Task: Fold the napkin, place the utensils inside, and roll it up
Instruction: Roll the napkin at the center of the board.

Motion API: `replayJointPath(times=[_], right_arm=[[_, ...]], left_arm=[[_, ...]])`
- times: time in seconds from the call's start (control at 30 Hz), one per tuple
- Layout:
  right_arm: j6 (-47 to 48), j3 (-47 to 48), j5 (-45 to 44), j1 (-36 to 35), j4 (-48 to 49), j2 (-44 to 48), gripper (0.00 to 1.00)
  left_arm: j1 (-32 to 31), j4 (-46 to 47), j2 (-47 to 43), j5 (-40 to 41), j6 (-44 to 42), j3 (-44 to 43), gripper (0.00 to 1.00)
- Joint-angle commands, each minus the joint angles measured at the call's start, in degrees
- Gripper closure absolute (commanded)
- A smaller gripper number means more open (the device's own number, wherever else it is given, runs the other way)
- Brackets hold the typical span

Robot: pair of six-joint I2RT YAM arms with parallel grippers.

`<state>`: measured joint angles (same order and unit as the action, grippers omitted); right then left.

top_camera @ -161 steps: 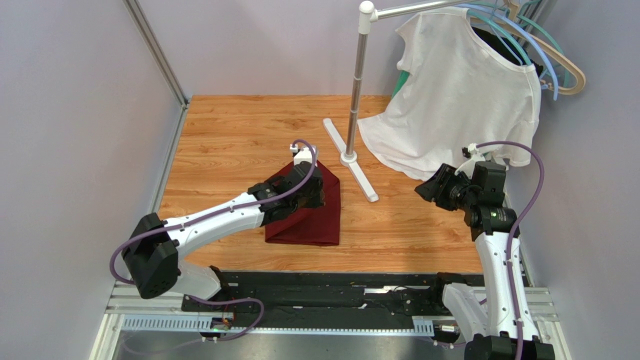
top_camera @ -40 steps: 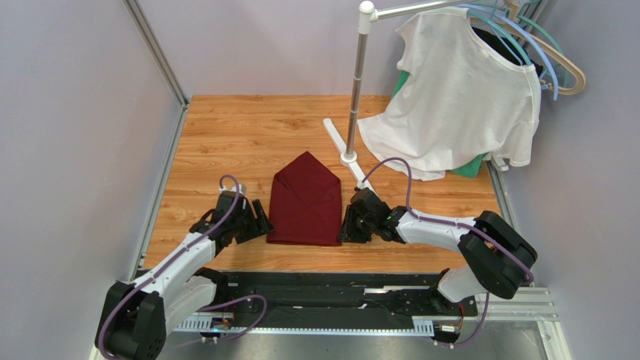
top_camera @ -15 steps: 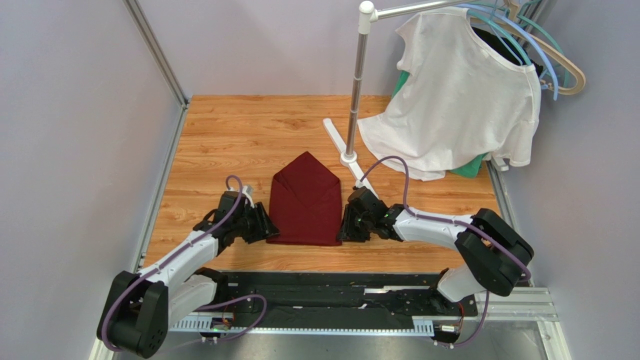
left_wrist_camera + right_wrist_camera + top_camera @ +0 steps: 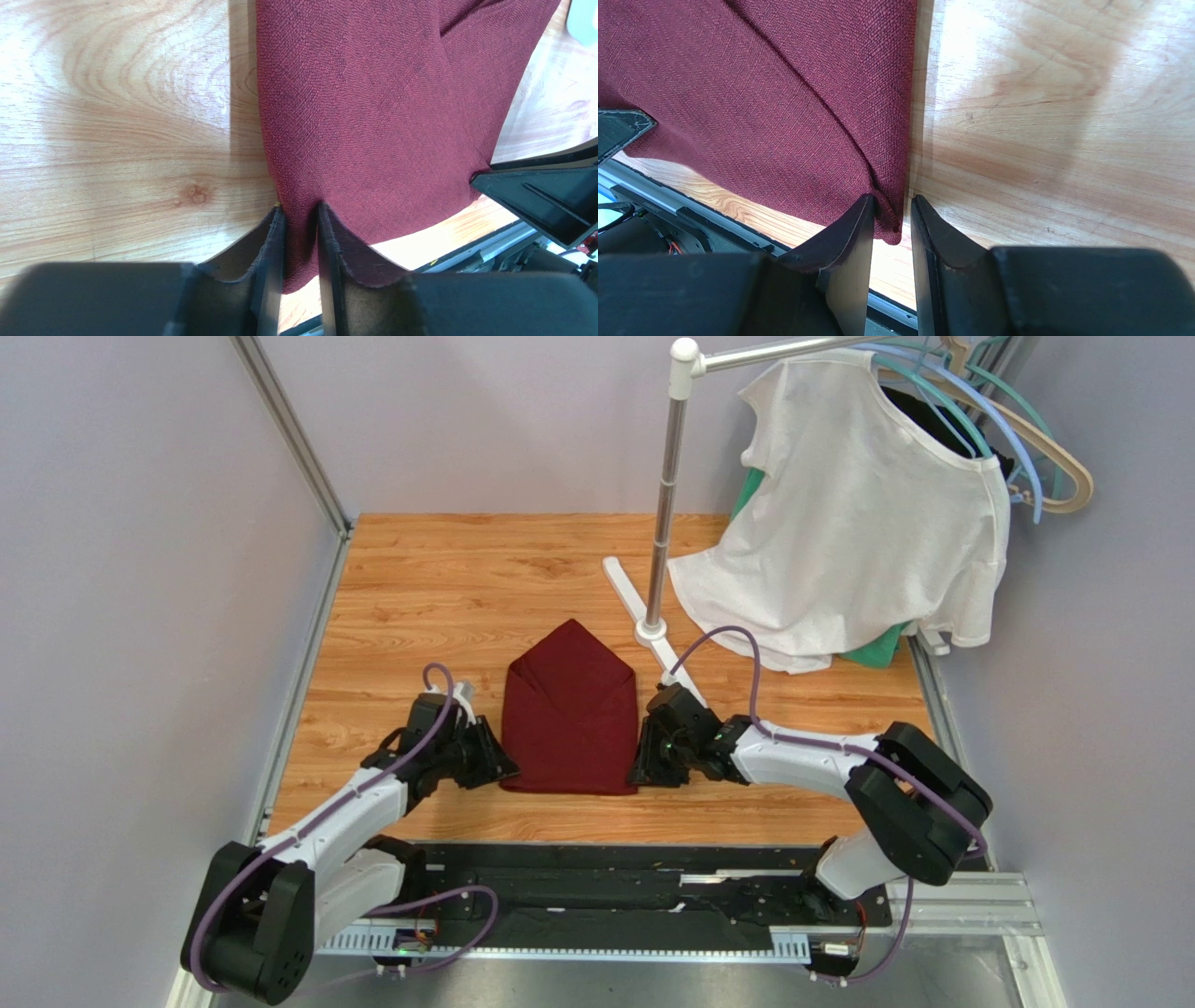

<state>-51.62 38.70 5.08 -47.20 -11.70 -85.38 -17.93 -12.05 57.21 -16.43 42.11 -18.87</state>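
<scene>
No legible text, label, brand, number or sign on anything in view.

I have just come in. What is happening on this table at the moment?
A two-armed robot is handling a dark red napkin, folded on the wooden table with its point away from the robot. The left hand pinches its near left corner, the right hand is still part open at its near right corner. No utensils are in view. A white T-shirt hangs on a rack behind.

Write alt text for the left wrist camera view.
The left gripper pinches a bunched bit of the dark red napkin at its near corner. The rest of the cloth lies flat on a light wooden table.
</scene>
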Motion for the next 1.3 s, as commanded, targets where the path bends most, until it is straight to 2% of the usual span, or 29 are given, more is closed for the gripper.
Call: replayJointPath(times=[0.0, 0.2, 0.3, 0.43, 0.47, 0.57, 0.63, 0.77, 0.87, 1.0, 1.03, 1.07, 1.23, 1.27], right_arm=[[0.6, 0.9, -3.1, -0.1, -1.6, -1.4, 0.71], [0.7, 0.9, -3.1, -0.2, -1.7, -1.4, 0.71], [1.1, 0.9, -3.2, -0.2, -1.9, -1.1, 0.71], [1.6, 1.3, -3.4, -0.2, -2.3, -1.1, 0.71], [1.6, 1.3, -3.2, -0.2, -2.2, -1.3, 0.71], [1.7, 1.5, -3.1, -0.2, -2.2, -1.7, 0.71], [1.9, 1.5, -3.1, -0.2, -2.3, -1.9, 0.72], [2.3, 1.6, -1.8, -0.1, -2.1, -2.8, 0.73], [2.0, 1.9, -1.2, -0.2, -2.4, -3.8, 0.79], [2.1, 2.8, -1.1, -0.2, -4.2, -4.2, 0.89], [2.2, 3.0, -1.2, -0.2, -4.5, -4.2, 0.90], [2.4, 3.2, -1.3, -0.2, -5.3, -4.0, 0.91], [3.4, 5.8, -1.0, -0.3, -9.3, -3.8, 1.00], [3.6, 6.2, -0.9, -0.2, -10.7, -3.7, 1.00]], left_arm=[[0.3, 2.0, 0.0, -1.1, -0.9, 0.4, 0.77], [0.3, 2.1, 0.6, -1.4, -1.2, 0.2, 0.95], [0.3, 2.1, 0.7, -1.4, -1.2, 0.2, 1.00], [0.3, 1.7, 1.2, -1.8, -1.6, -0.4, 1.00], [0.3, 1.0, 1.4, -1.7, -1.8, -0.5, 0.91], [0.3, 0.2, 1.5, -1.4, -1.9, -1.2, 0.75], [0.3, 0.1, 1.2, -1.0, -1.9, -1.3, 0.71], [0.3, -1.8, 0.4, -0.5, -1.9, -1.6, 0.50], [0.3, -4.3, -1.2, 0.9, -2.7, -2.2, 0.39], [0.3, -9.8, -5.4, 6.5, -4.2, -3.8, 0.36], [0.2, -10.4, -6.3, 8.1, -4.6, -4.2, 0.32], [-0.1, -11.9, -7.1, 9.4, -4.8, -4.5, 0.18], [-7.1, -14.8, -11.7, 21.8, -8.1, -7.3, 0.17], [-10.9, -14.0, -11.9, 23.2, -8.9, -7.8, 0.17]])
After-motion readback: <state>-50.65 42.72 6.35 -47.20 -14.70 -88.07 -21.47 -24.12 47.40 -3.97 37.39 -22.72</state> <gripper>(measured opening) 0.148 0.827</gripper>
